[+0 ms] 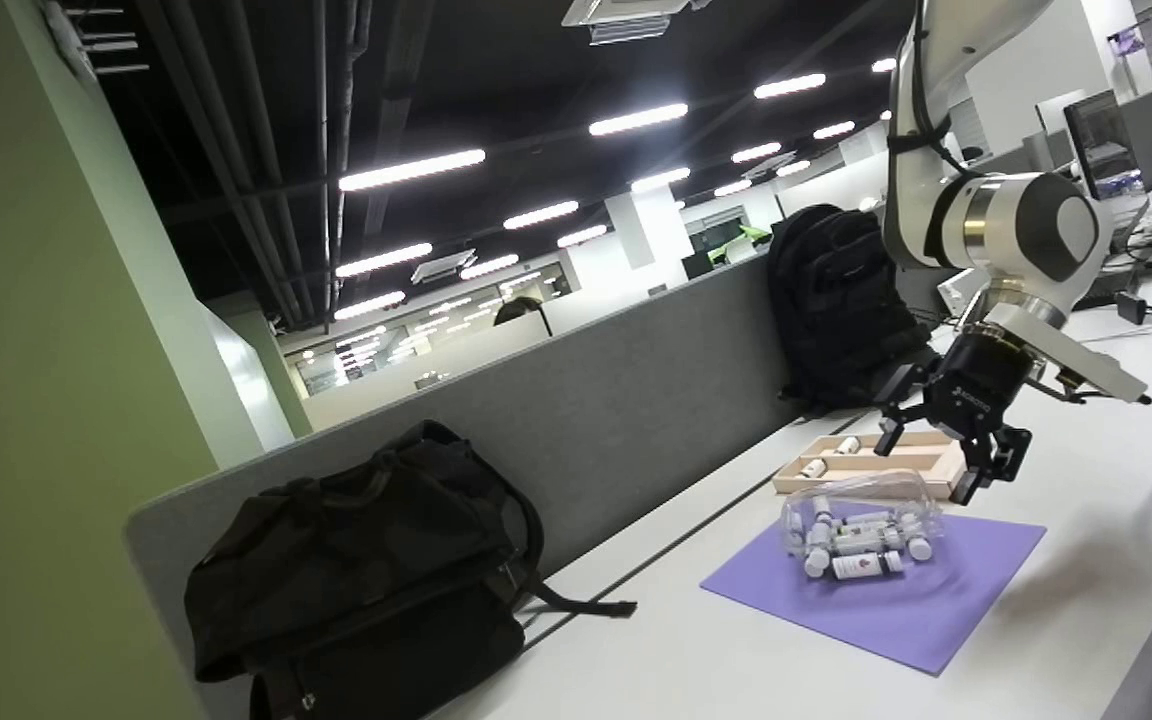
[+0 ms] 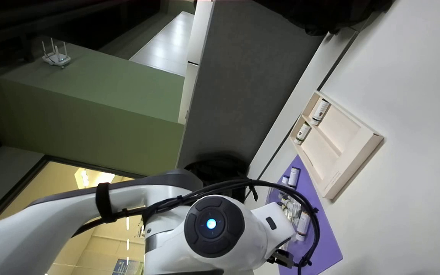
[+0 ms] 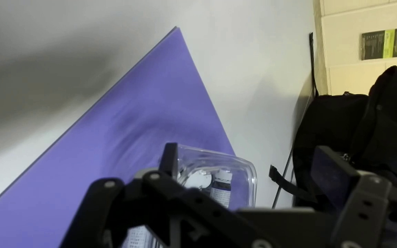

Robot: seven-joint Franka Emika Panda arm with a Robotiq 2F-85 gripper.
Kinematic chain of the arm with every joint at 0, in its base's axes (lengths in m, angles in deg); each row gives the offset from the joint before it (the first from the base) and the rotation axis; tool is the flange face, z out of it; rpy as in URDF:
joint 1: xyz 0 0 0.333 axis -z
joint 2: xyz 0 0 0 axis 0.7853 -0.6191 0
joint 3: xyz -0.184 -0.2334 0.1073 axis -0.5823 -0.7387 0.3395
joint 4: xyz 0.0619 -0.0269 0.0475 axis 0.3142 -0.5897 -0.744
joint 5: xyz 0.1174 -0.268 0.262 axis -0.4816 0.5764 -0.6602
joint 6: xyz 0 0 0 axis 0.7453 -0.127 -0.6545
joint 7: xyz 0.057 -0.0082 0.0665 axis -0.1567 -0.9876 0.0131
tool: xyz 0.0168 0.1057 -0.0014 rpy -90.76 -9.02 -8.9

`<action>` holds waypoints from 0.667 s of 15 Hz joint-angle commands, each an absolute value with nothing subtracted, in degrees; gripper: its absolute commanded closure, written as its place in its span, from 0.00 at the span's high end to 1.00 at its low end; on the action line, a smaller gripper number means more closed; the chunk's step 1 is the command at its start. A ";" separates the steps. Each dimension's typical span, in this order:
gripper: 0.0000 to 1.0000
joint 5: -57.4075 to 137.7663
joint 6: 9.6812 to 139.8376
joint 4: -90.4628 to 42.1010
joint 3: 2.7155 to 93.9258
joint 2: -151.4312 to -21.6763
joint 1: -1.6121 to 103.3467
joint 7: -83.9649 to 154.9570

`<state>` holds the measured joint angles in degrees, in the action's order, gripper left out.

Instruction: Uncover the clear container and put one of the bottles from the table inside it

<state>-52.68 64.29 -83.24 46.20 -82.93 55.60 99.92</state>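
The clear container (image 1: 861,490) sits on the purple mat and holds several small white-labelled bottles; one bottle (image 1: 864,565) shows at its front, inside or beside it, I cannot tell which. Whether a clear cover is on the container cannot be told. In the wrist view, a corner of the container (image 3: 252,179) shows between the fingers with a bottle (image 3: 222,187) in it. My gripper (image 1: 926,468) is open and empty, above and just behind the container; it also shows open in the wrist view (image 3: 252,168). In an exterior view the arm hides part of the container and the bottles (image 2: 303,225).
A tan wooden tray (image 1: 946,465) with a divider stands beside the mat; it holds two bottles, clearer in an exterior view (image 2: 320,112) (image 2: 302,133). The purple mat (image 1: 936,620) lies on the white table (image 1: 656,660). Black backpacks (image 1: 356,580) (image 1: 841,310) lean on the grey partition (image 1: 636,430).
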 commanded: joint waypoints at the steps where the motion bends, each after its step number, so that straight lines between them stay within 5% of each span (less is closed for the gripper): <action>1: 1.00 -51.35 64.51 -80.52 46.64 -84.87 54.65 95.58; 10: 1.00 -49.64 63.95 -77.44 47.32 -88.34 53.49 90.65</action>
